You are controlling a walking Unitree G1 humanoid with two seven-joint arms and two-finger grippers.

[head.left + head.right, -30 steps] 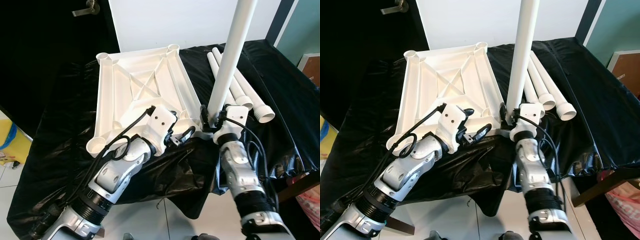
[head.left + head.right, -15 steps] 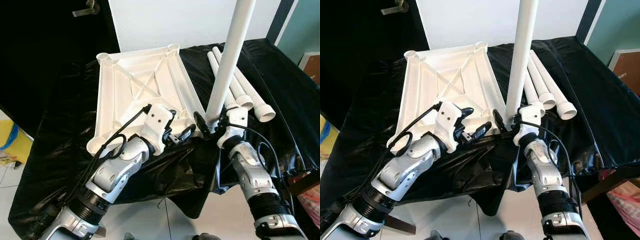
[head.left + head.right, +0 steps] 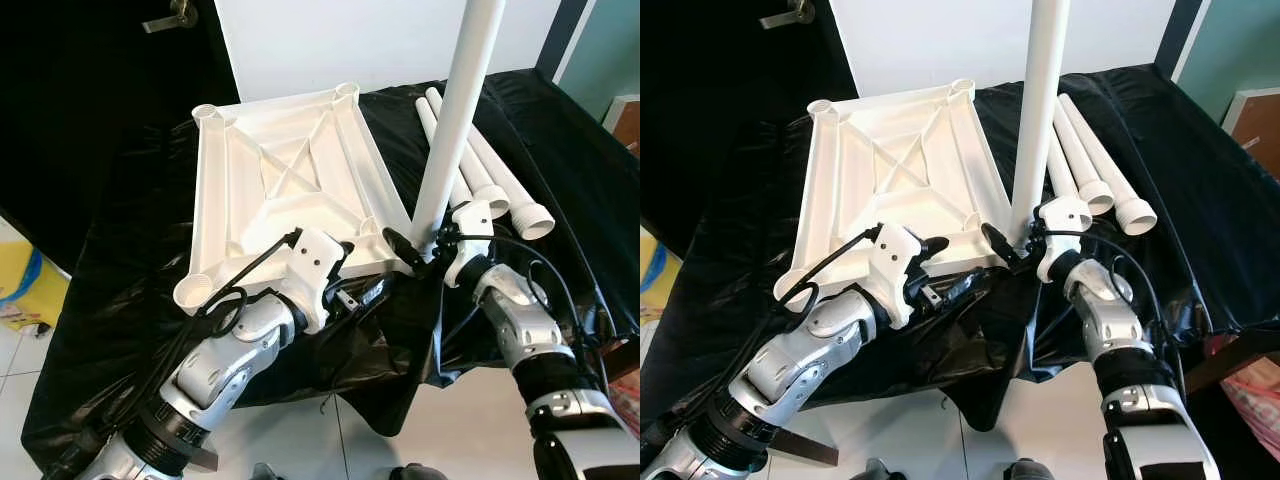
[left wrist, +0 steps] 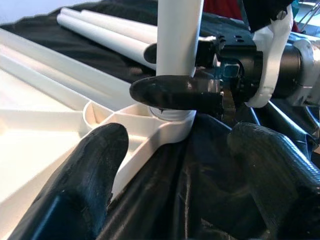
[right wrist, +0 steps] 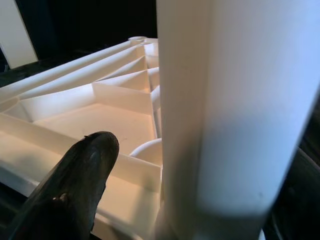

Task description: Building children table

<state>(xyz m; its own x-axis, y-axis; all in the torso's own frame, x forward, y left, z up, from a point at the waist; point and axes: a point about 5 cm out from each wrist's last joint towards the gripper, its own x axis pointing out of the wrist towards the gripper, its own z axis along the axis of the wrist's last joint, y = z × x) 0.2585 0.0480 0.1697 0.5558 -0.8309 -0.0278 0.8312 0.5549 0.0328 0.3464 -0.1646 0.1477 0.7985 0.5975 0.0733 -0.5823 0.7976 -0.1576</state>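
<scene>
The tabletop (image 3: 285,180) lies upside down on a black sheet (image 3: 120,330). My right claw (image 3: 1018,243) is open around a leg (image 3: 452,130) standing in the near right corner socket; its top is cut off. My left claw (image 3: 360,292) hangs open at the near edge, touching nothing. Three legs (image 3: 1090,160) lie by the right edge, partly hidden

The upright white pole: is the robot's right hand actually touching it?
Can't tell for sure. In the left wrist view one black finger of the right hand stands clear in front of the upright leg, just above its socket in the tabletop.
</scene>
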